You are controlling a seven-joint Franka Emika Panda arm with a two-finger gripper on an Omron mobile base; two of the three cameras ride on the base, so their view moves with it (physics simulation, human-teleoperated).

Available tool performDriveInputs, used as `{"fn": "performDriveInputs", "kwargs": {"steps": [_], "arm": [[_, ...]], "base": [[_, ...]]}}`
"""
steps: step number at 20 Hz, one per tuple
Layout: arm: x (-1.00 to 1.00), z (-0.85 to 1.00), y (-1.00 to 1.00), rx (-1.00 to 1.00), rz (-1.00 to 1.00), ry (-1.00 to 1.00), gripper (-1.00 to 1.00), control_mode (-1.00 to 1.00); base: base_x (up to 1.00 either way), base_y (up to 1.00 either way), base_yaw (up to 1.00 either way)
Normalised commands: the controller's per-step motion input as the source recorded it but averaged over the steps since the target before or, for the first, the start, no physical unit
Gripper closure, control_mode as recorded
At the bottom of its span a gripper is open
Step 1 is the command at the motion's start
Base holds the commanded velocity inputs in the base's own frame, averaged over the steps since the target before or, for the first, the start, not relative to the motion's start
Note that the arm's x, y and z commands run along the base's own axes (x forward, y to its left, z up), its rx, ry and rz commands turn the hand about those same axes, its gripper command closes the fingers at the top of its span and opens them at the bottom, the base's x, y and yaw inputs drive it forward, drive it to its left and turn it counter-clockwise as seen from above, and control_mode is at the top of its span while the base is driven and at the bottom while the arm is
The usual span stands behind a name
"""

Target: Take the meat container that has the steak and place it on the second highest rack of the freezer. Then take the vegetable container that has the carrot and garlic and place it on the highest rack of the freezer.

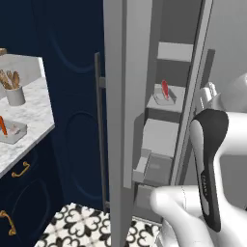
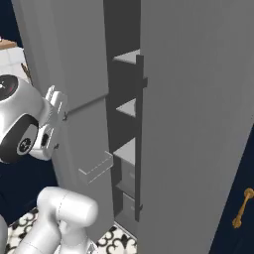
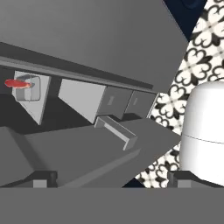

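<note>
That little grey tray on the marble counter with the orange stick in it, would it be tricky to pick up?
Probably not. The vegetable container looks shallow and flat-bottomed, so it should sit steady and stay stiff. The carrot lies loose inside and pokes above the rim, so tilting the tray might let it slide or roll out.

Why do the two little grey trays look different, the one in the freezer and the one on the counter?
The meat container sits on a rack inside the freezer; the vegetable container sits on the marble counter. The first holds a red steak, the second an orange carrot. Both are shallow grey trays.
</note>
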Motion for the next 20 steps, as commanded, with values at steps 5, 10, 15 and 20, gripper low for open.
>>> {"fn": "performDriveInputs", "kwargs": {"steps": [5,10,15,20], "arm": [[0.0,0.0,0.0,0.0,0.0,0.0,-1.0,1.0],[0.0,0.0,0.0,0.0,0.0,0.0,-1.0,1.0],[0.0,0.0,0.0,0.0,0.0,0.0,-1.0,1.0],[0.0,0.0,0.0,0.0,0.0,0.0,-1.0,1.0]], "base": [[-0.64,0.08,0.58],[-0.3,0.0,0.98],[-0.02,0.34,0.85],[0.42,0.57,0.55]]}}
